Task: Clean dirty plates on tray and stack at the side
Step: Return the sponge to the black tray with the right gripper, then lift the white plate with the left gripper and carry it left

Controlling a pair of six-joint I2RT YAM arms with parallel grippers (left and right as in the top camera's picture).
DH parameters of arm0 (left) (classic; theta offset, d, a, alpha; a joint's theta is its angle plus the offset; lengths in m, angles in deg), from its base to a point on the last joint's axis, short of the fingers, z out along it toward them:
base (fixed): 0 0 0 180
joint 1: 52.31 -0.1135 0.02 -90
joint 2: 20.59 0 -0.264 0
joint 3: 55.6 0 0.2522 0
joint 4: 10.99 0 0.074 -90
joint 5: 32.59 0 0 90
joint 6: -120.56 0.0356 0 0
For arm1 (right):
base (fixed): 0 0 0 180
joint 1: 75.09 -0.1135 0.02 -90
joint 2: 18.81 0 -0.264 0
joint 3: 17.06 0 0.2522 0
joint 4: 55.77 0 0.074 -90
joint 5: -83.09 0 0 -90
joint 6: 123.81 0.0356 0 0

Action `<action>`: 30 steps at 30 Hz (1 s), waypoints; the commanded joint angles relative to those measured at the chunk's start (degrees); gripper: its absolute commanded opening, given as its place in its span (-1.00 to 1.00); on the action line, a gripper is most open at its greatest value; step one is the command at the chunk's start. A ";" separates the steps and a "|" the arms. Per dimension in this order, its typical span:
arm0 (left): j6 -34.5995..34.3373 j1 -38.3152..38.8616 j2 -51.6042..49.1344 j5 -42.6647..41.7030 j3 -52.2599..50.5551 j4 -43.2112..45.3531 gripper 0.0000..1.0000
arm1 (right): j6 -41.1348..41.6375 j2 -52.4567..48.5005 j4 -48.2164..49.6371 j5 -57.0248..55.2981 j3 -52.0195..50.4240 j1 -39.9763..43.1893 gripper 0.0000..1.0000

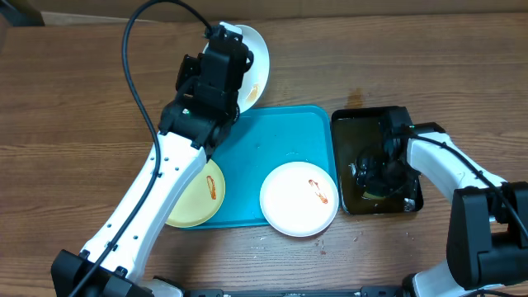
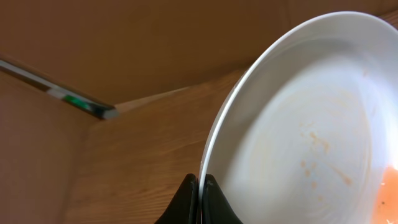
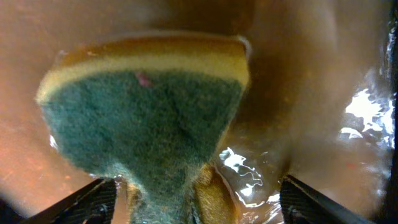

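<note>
As left pincer (image 2: pixel 199 190) pinches one of three plates (image 1: pixel 256 48) (image 1: pixel 200 200) (image 1: pixel 290 198), right pincer (image 3: pixel 198 198) gapes around one sponge (image 3: pixel 149 118).

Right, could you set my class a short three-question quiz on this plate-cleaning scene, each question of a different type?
1. Multiple choice: how many plates rest on the turquoise tray? A) one B) two C) three
2. True or false: the left gripper is holding nothing.
3. Fill in: between the fingers of the right gripper, in the liquid of the black tray, sits a ___.

Key
1. B: the yellow-green plate and the near white plate.
2. False: it pinches the rim of the held white plate.
3. sponge
</note>
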 commanded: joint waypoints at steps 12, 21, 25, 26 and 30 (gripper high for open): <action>3.93 4.72 1.07 8.96 0.96 -2.67 -0.92 | 0.85 0.81 4.04 -0.68 -5.33 0.22 0.38; 8.26 9.68 1.07 17.99 0.96 -1.79 -0.92 | 0.72 0.81 3.74 -0.35 -4.79 0.24 0.70; 9.53 11.67 1.07 20.35 0.96 -1.33 -0.92 | 0.52 0.81 3.82 -0.37 -4.79 0.24 -0.93; 9.90 12.15 1.07 21.66 0.96 -0.83 -0.92 | 0.52 0.81 3.82 -0.37 -4.79 0.24 -0.93; 14.19 13.77 1.07 25.46 0.96 2.34 -0.92 | 0.55 0.81 3.87 -0.37 -4.79 0.24 0.74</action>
